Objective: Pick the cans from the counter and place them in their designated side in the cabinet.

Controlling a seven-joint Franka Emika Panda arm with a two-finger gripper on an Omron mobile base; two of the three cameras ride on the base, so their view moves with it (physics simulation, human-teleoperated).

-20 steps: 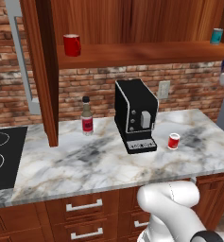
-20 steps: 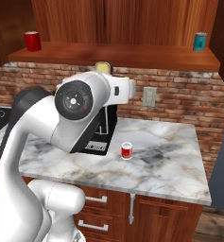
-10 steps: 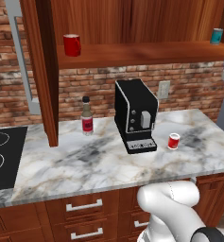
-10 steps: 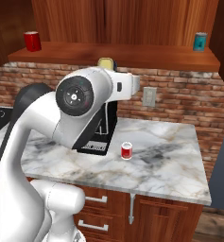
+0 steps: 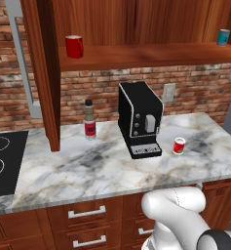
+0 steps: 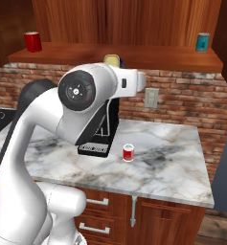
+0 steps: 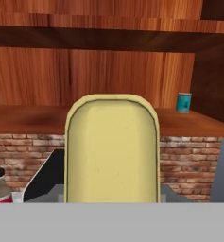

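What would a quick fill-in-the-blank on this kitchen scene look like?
The red can stands on the ___, right of the coffee machine.
The mug on the shelf is ___.
The teal can stands at the shelf's ___ end.
The gripper holds a can with a ___ end.
Missing words: counter; red; right; yellow.

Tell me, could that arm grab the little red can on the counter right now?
Probably not yet. The gripper is raised to shelf height, shut on a yellow-ended can, so it has no free grip. The red can stands in the open beside the coffee machine.
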